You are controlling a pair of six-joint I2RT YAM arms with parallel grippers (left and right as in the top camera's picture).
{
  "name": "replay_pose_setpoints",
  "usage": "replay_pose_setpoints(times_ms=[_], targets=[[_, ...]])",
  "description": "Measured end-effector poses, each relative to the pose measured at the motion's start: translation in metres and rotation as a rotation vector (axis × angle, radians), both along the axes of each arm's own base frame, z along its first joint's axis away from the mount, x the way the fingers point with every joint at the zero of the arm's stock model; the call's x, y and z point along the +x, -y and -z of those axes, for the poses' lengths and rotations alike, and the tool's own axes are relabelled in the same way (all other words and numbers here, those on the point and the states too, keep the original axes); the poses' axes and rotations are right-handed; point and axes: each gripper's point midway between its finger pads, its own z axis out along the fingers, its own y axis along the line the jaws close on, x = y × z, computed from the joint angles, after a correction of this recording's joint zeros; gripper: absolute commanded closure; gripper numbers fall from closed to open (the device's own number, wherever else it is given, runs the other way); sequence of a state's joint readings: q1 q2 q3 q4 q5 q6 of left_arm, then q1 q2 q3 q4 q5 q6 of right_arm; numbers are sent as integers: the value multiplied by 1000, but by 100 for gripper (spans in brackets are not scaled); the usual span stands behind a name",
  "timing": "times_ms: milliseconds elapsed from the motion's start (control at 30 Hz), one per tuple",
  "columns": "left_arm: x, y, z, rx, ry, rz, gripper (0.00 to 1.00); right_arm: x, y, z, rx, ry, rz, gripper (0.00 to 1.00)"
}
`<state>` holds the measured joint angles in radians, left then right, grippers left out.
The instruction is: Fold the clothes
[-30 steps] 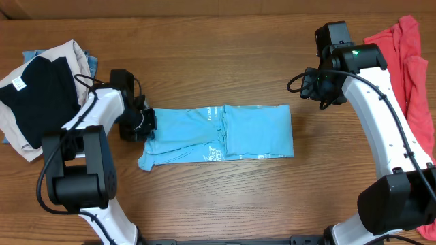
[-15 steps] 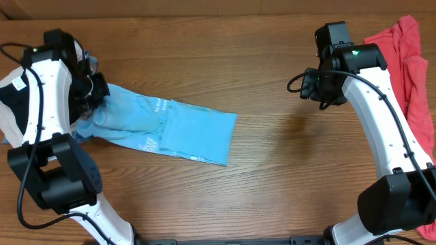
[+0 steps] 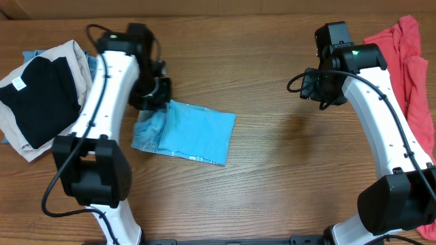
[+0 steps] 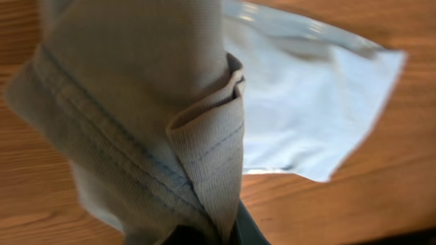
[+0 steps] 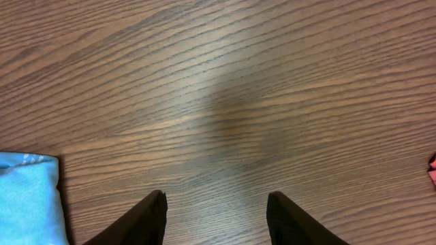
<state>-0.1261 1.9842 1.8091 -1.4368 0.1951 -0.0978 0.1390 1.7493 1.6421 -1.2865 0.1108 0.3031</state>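
The clothes, a light blue T-shirt (image 3: 197, 133), lie folded into a short rectangle left of the table's middle. My left gripper (image 3: 152, 96) hangs over the shirt's left end, shut on a bunch of its fabric. In the left wrist view the ribbed collar (image 4: 208, 146) rises out of the jaws and fills the left half, with the rest of the shirt (image 4: 306, 109) flat on the wood behind. My right gripper (image 5: 216, 203) stands open over bare wood at the right (image 3: 317, 86), nothing between its fingers. A corner of the shirt (image 5: 27, 201) shows at its lower left.
A pile of black, beige and denim garments (image 3: 41, 95) lies at the left edge. A red cloth (image 3: 409, 61) is heaped at the right edge, behind the right arm.
The left gripper dragged the shirt leftward, then swung back right with the shirt's end still held, so the shirt now lies shorter and further left. The right arm has stayed put.
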Motion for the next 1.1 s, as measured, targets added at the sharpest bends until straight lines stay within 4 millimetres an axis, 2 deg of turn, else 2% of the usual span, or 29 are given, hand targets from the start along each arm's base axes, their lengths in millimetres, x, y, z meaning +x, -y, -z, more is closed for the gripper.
replay_pose_setpoints(times_ms=[267,533,733,900,933,1100], targets=[[-9,54,-3,-88,2,97,90,0,0,0,0,0,0,45],[-18,97,-4,-106,22,157,90,-2,0,1,-1,-9,0,45],[-24,114,-3,-94,27,184,89,-3,0,1,-2,-14,0,45],[-25,116,-3,-89,25,176,88,-3,0,1,-2,-14,0,45],[-25,116,-3,-88,26,173,84,-3,0,1,-2,-14,0,45],[-25,121,-4,-99,33,179,39,-3,0,1,-2,-14,0,45]])
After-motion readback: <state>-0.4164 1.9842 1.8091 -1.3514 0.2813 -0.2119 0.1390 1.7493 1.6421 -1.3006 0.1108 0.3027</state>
